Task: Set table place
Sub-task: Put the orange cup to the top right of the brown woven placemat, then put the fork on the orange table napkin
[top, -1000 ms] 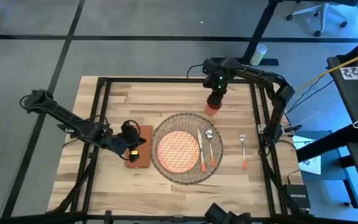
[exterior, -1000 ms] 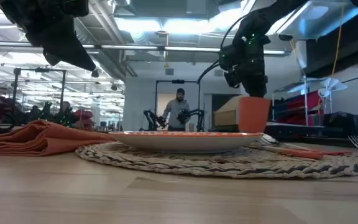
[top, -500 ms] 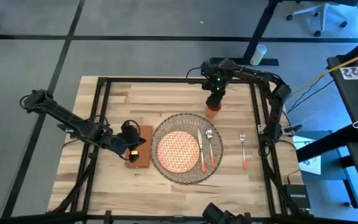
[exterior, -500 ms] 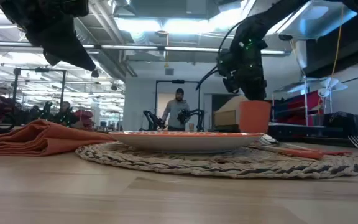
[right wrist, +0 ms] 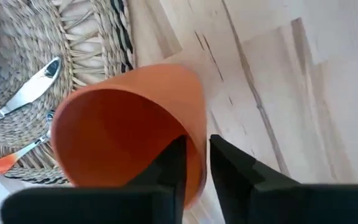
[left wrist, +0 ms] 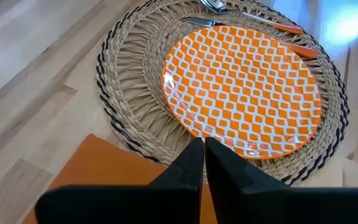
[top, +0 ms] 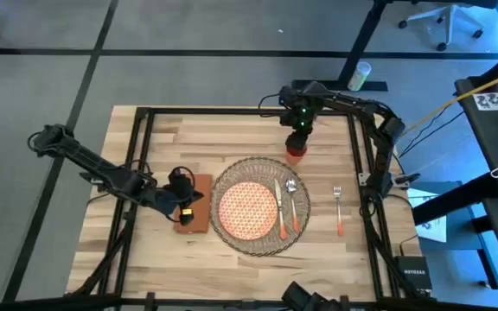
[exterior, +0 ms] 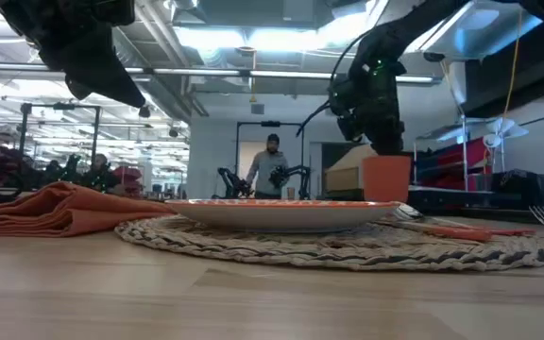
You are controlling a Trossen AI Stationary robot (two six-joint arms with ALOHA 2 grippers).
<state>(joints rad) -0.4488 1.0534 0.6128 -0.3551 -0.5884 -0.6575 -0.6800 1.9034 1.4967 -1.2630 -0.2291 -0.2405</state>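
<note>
Place nearly done: plate [top: 248, 207], knife [top: 279, 210], spoon [top: 294, 205] lying on placemat [top: 225, 183]; fork [top: 338, 210], napkin [top: 201, 206] beside. Right end effector [top: 297, 141] pinching cup [top: 296, 152] rim, setting on counter [top: 223, 134]. Left end effector [top: 186, 200] hovering closed over napkin.

orange lattice-patterned plate [top: 248, 208], beige woven placemat [top: 260, 243] with dark edging, plain orange cup [right wrist: 132, 127], rust-orange napkin [top: 200, 206]

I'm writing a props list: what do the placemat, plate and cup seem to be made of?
Placemat: woven straw-like fibre, with visible braided strands and dark edging. Plate: probably glazed ceramic or melamine, since its orange pattern shines. Cup: smooth matte orange, likely plastic or ceramic; the right gripper pinches its rim.
</note>
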